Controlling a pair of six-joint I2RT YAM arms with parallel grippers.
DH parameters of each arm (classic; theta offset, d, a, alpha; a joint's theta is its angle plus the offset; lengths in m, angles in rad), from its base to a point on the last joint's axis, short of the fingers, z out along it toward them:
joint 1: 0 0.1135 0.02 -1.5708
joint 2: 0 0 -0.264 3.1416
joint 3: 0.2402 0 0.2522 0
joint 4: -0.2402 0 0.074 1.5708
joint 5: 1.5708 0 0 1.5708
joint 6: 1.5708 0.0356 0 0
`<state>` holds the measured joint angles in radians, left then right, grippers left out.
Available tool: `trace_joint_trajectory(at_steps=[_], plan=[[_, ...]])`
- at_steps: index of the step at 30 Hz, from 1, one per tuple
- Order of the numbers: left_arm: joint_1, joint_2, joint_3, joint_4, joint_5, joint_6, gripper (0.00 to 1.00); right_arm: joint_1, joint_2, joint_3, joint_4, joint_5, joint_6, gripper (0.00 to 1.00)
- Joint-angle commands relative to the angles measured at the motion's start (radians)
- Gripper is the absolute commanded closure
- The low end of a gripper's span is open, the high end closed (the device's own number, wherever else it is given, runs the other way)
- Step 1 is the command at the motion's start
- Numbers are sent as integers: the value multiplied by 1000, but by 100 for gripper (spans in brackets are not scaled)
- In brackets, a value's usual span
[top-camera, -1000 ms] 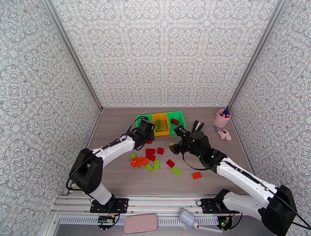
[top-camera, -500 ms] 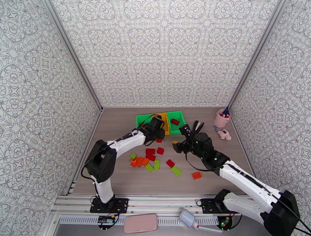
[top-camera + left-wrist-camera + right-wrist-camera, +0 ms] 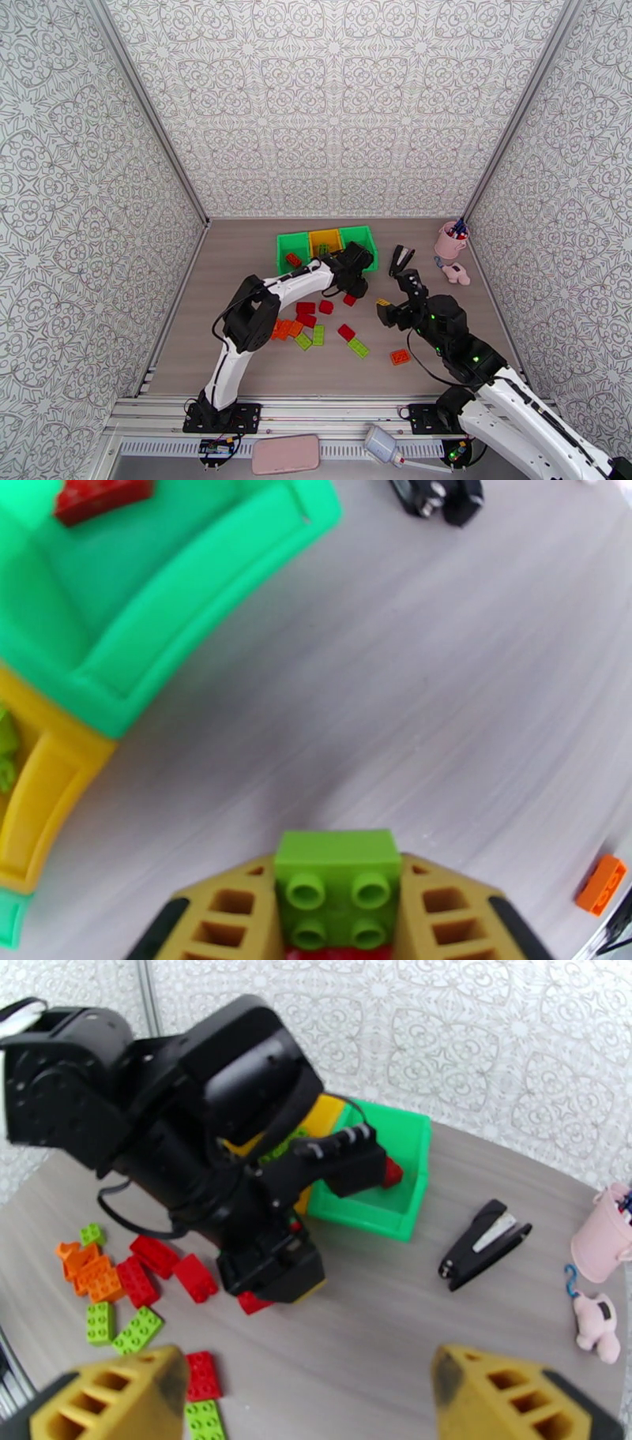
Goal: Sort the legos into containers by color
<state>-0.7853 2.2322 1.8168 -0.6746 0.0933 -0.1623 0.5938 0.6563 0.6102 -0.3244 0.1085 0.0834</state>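
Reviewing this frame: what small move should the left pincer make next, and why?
Probably carry the left pincer toward the right one, still gripping, so the joined lime and red bricks can be pulled apart. It is shut on a lime green brick, above the table beside the right green bin, which holds a red brick, while the yellow bin already has a lime piece.

Red, orange, lime legos [image 3: 306,308] lie scattered before 3 joined containers [image 3: 324,234].
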Motion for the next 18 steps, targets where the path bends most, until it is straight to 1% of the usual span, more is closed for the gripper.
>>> trace_joint_trajectory(at_steps=[1,3,5,8,12,15,18], plan=[[-8,68,86,-125,7,74,68,-7,-23,-13,-68,35,15,16],[-14,84,95,-126,-16,94,68,-8,-26,-13,-68,48,15,16],[-16,89,98,-121,-30,99,65,-8,-23,-14,-60,53,15,16],[-20,91,101,-115,-47,100,58,-8,-16,-12,-47,47,15,16],[-20,74,88,-74,-54,72,45,-8,-14,-12,-33,46,18,15],[-18,70,85,-47,-53,53,43,-9,-16,-9,-34,49,18,15],[-18,85,99,-59,-50,56,43,-9,-18,-7,-36,51,20,15]])
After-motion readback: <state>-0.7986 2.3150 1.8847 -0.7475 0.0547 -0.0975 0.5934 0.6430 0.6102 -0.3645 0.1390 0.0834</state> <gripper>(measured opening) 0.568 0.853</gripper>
